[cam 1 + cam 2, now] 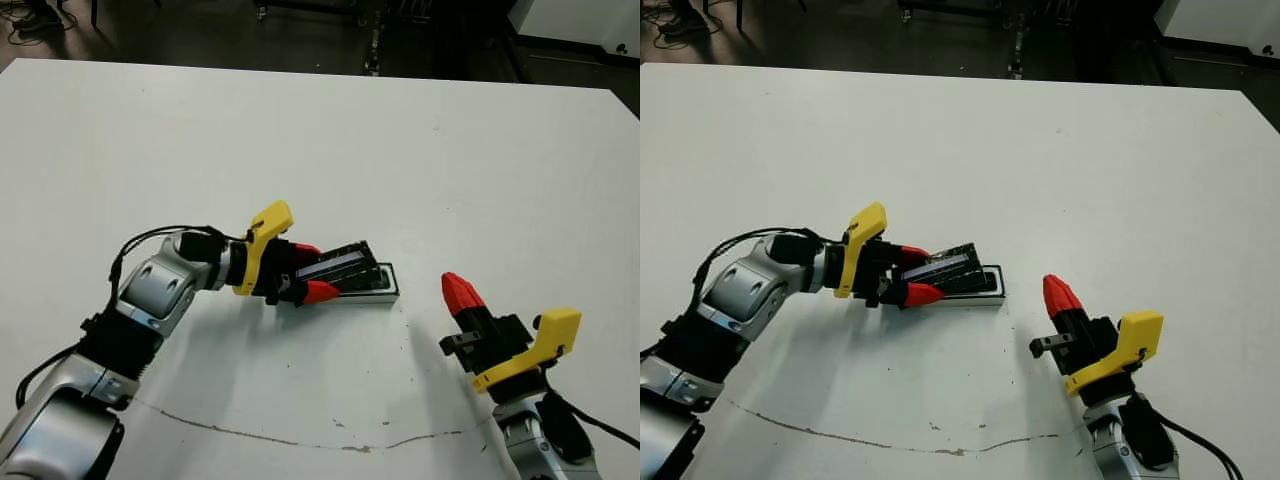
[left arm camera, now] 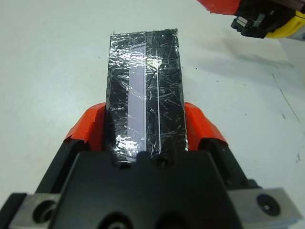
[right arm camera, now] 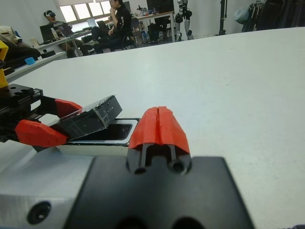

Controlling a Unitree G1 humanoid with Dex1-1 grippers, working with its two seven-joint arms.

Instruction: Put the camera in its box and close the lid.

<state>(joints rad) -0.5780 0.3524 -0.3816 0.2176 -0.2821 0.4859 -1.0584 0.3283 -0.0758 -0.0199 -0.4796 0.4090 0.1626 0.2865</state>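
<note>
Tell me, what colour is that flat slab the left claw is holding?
The lid is glossy black with a pale bluish-white stripe, clearest in the left wrist view.

Lid (image 2: 143, 90): glossy black slab with pale stripe, held tilted above the box | Box (image 1: 385, 291): shallow dark-rimmed tray, laid flat near the table's middle, dark contents seen inside

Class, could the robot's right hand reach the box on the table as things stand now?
Probably yes. The right hand, fingers shut, sits apart from the box with only bare table between them. But the left hand holds the lid tilted over the box, so only its near end looks free.
</note>
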